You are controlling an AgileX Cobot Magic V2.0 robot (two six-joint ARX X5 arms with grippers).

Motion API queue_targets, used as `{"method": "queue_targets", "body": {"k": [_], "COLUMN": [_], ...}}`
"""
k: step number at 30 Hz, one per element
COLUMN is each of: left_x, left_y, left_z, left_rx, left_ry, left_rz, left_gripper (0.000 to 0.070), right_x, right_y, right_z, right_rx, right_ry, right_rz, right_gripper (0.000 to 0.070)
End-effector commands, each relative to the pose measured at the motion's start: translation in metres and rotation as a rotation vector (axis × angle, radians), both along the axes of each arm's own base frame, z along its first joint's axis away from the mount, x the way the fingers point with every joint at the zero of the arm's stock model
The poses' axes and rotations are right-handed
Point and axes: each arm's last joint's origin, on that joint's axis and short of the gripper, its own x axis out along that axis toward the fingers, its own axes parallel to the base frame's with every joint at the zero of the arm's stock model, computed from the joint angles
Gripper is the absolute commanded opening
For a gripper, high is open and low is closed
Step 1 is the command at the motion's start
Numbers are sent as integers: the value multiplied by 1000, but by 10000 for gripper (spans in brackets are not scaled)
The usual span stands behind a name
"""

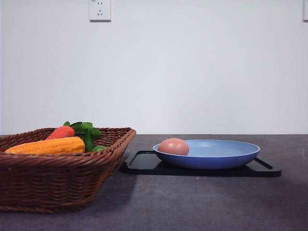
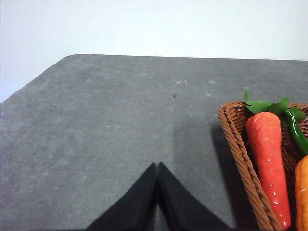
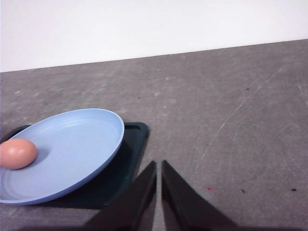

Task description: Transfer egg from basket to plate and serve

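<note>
Egg (image 1: 173,146) at plate (image 1: 226,161) left rim, beside basket (image 1: 57,183).

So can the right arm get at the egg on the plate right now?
Probably yes. The egg lies uncovered on the blue plate, with nothing standing over it. The right claw is shut, over bare table beside the plate, so it would need to open first.
</note>
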Motion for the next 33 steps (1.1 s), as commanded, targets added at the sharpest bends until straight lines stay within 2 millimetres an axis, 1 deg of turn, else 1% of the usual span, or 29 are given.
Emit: {"method": "queue_targets", "body": {"k": [1, 33], "left_x": [1, 1], "left_y": [0, 0], "left_z": [-8, -8], "left_rx": [3, 3], "left_ry": [12, 12], "left_rz": [0, 0], "left_gripper": [0, 0], "right_x": [0, 0], "right_y": [0, 0], "right_z": [0, 0], "right_rx": [10, 10], "right_ry": [-10, -10], "right_rz": [-6, -6], "right_gripper": [0, 0]}}
